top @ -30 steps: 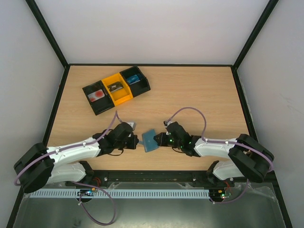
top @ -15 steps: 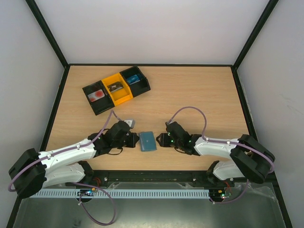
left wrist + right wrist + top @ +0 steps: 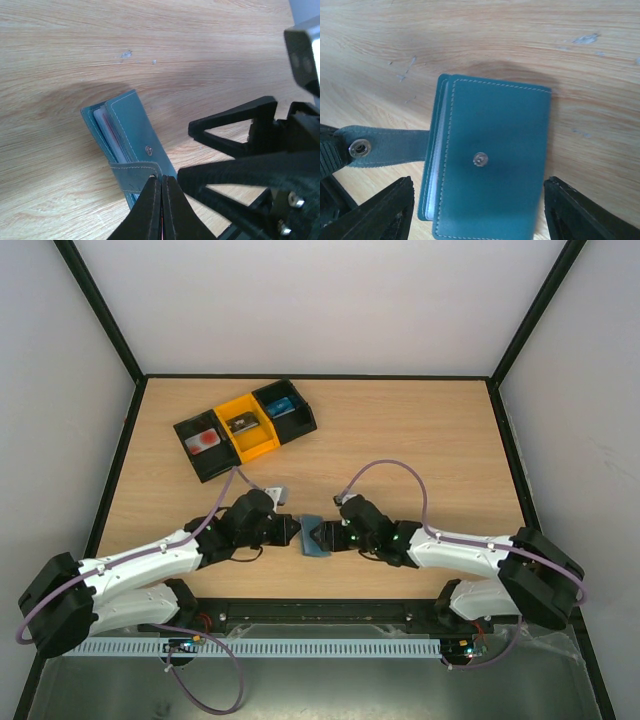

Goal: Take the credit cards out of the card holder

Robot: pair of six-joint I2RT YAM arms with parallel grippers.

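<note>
The card holder (image 3: pixel 312 537) is a teal folding wallet hanging closed by its strap above the wooden table between both arms. Its snap stud (image 3: pixel 480 159) faces up. My left gripper (image 3: pixel 162 181) is shut on the end of the holder's grey-blue strap (image 3: pixel 131 175), which is undone and stretched sideways (image 3: pixel 390 146). My right gripper (image 3: pixel 480 210) stands open, one finger on each side of the holder (image 3: pixel 495 165), touching nothing. Thin pale edges of the credit cards (image 3: pixel 436 165) show inside the fold, with a pinkish edge (image 3: pixel 106 131) in the left wrist view.
A black-and-orange three-compartment tray (image 3: pixel 300 420) sits at the back left of the table, with small items in its compartments. Both arms meet near the table's front middle, fingertips a few centimetres apart. Black frame rails border the table.
My right gripper has opened around the card holder. The holder went from flat to tilted. My left gripper moved right and now pinches the strap.
</note>
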